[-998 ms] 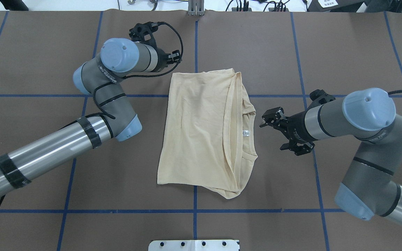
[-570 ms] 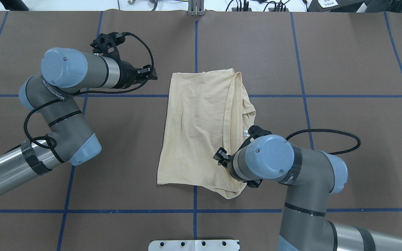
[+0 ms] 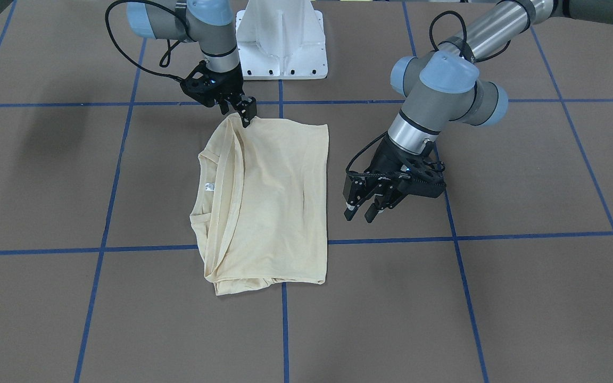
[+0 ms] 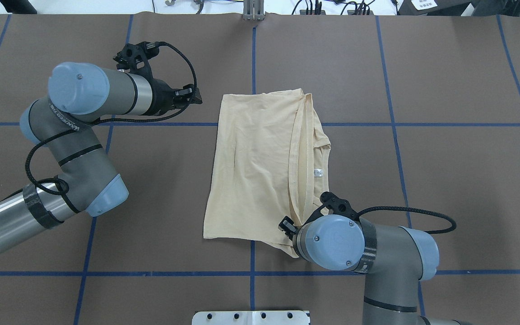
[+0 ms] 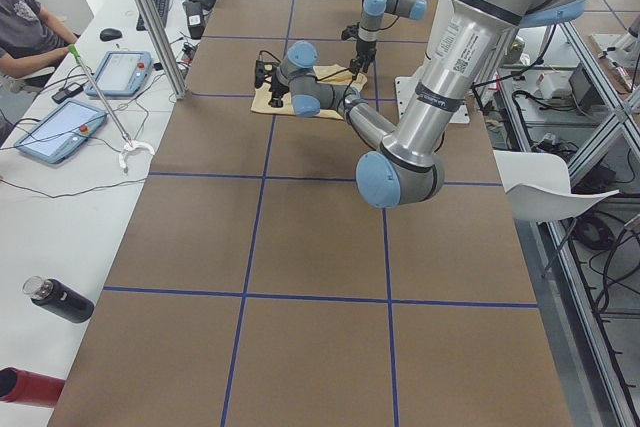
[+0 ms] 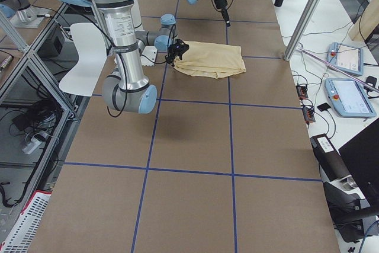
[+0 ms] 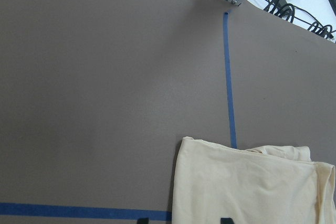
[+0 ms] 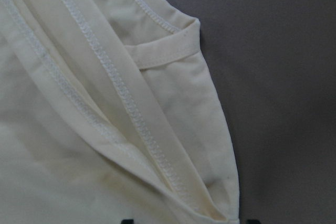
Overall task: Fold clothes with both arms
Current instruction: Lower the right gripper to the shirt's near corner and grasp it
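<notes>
The right arm (image 4: 332, 241) has slid back along the shirt's right-hand edge toward the robot and now hangs over the near-right corner. The left arm (image 4: 88, 95) has risen and moved sideways. The cream T-shirt (image 4: 255, 171) lies folded to a rough rectangle mid-table (image 4: 445, 67), with the neck label (image 4: 318, 172) and the stacked hems on the robot's right side.

The right gripper (image 3: 243, 114) is right over that corner. The wrist view shows its fingers spread wide and straddling the corner, with nothing held. The left gripper (image 3: 359, 213) has its fingers parted and empty. It hovers off the cloth, beside the left edge.

Risks:
- Several thin layers overlap at the corner (image 8: 220, 203). A shallow pinch probably takes only the top hem, and the fold peels apart on lifting.
- A descent that pushes sideways would bunch the fabric instead of trapping it.
- The left gripper has no hold on the cloth yet. If the right lifts alone, the shirt likely drags and skews.
</notes>
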